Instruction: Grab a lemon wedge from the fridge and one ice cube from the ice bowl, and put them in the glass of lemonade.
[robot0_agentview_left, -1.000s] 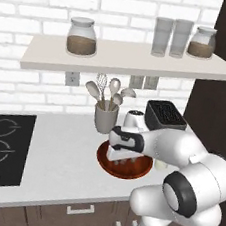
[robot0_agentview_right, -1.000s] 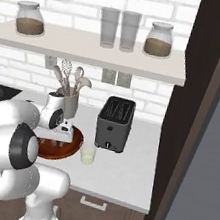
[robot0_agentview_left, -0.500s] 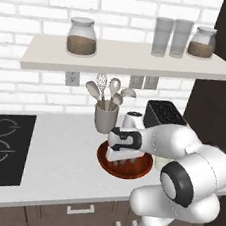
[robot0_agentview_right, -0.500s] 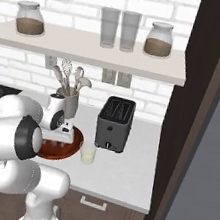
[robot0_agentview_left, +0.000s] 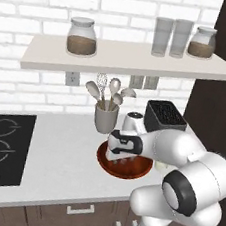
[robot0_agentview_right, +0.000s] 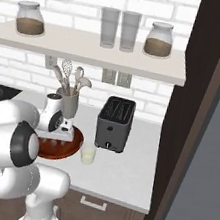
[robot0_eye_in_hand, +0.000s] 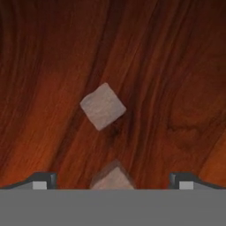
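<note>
**Tool spread wide over the ice bowl, nothing grasped**

Ice is my target here. In the left base view my tool (robot0_agentview_left: 120, 159) points down into the ice bowl (robot0_agentview_left: 109, 166), the reddish-brown wooden dish at the centre of the frame on the pale tabletop (robot0_agentview_left: 52, 167). I judge it is held low and upright so the two fingers can drop on either side of a cube.

In the hand view, one ice cube (robot0_eye_in_hand: 103, 106) lies on the wood grain just above centre. A second cube (robot0_eye_in_hand: 114, 179) sits at the bottom centre, between the two dark fingertips (robot0_eye_in_hand: 40, 182), which stand far apart and touch neither cube. So the tool is released and carries nothing.

In the right base view, the glass of lemonade (robot0_agentview_right: 88, 154) stands just right of the bowl, lower centre. The black toaster (robot0_agentview_right: 114, 124) is behind it, and a grey utensil cup (robot0_agentview_right: 69, 102) stands close behind the bowl. I judge the cup's handles crowd my wrist most; the toaster sits near the path to the glass.
</note>
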